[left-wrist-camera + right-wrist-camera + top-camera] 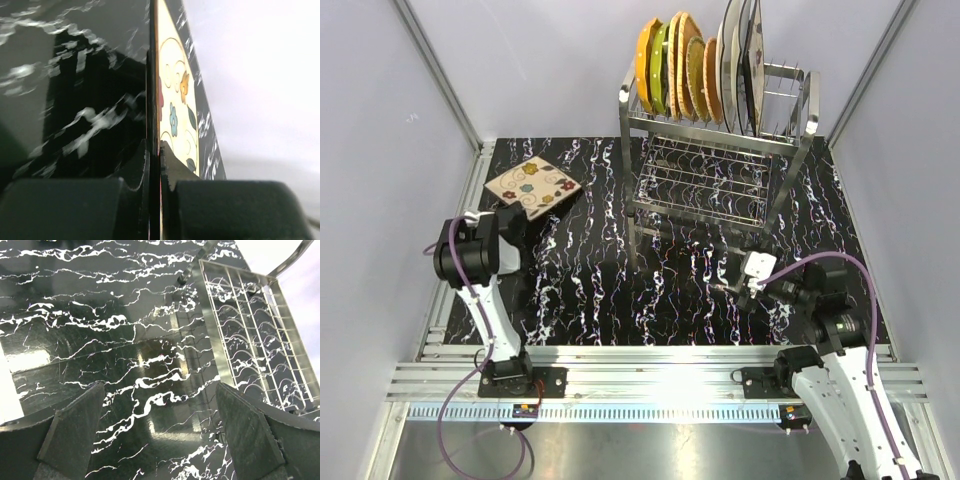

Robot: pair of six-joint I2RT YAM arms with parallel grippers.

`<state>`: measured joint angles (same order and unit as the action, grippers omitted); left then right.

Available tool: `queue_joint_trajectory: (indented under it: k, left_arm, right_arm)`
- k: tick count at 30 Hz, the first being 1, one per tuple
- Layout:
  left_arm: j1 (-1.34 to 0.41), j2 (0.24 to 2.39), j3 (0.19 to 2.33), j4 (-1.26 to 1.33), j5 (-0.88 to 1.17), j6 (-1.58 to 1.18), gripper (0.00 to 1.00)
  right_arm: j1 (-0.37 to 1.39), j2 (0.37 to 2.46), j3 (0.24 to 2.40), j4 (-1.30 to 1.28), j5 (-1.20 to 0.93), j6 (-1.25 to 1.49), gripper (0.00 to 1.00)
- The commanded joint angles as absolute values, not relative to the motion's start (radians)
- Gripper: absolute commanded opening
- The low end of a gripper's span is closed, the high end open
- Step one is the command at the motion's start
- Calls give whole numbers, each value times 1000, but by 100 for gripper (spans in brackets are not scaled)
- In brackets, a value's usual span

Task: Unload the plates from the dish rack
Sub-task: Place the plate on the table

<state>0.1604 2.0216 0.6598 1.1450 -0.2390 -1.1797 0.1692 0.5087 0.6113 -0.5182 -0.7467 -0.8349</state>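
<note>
My left hand (159, 150) was clamped on one edge of the floral plate (532, 186), fingers pressed to both faces. That plate lay out on the tabletop (600, 290), well left of the rack (710, 130) and a little farther from me than its front. From the overhead view I could not tell whether it rested fully flat or had its held edge a touch raised.

My right hand (738, 272) hung just in front of the rack, low near its bottom tier, with the fingers wide apart and nothing between them.

The other plates (705, 65) stood on edge in the rack's top tier. They were packed in a row running left to right, so each showed me a thin rim rather than a face.

I judged that the next pick turned on this. Those rims lay above and beyond my right hand, which was far closer to the rack than my busy left. A grip would need the fingers set across a plate's thickness, taking the rim from the front or the top.
</note>
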Motion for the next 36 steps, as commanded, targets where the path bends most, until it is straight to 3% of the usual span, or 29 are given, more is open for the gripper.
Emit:
queue_joint_trajectory:
  k: [1,7,13,16,19,20,26,27,29,33,34,36]
  left_arm:
    - [112,2080,831,1450,-544,-1125,0]
    - [80,2184,1012,1332,-738,-1126,0]
    - [78,2210,1100,1152,-756,-1140,1]
    - [77,2214,1094,1096,-756,-1170,12]
    - [78,2204,1080,1014,-755,-1206,15]
    - [80,2203,1075,1003,-752,-1215,25]
    - [78,2180,1028,948,-692,-1238,46]
    - [78,2175,1025,936,-684,-1236,57]
    - [78,2152,1012,928,-657,-1226,62]
    - [92,2099,965,904,-601,-1198,84]
    - [94,2085,951,902,-579,-1192,97]
    - [107,2040,918,867,-552,-1184,99]
  right_arm:
    - [172,523,656,-520,-729,-850,100]
    - [173,528,689,-543,-706,-867,100]
    - [173,526,703,-557,-681,-868,100]
    - [172,532,709,-555,-678,-865,100]
    - [173,538,719,-554,-673,-867,100]
    - [173,540,722,-554,-672,-867,100]
    - [173,534,744,-564,-655,-867,100]
    - [173,531,752,-568,-653,-865,100]
    - [173,526,758,-572,-647,-862,100]
    - [173,515,793,-601,-640,-842,100]
    - [173,515,801,-609,-643,-836,100]
    - [172,520,825,-630,-649,-813,100]
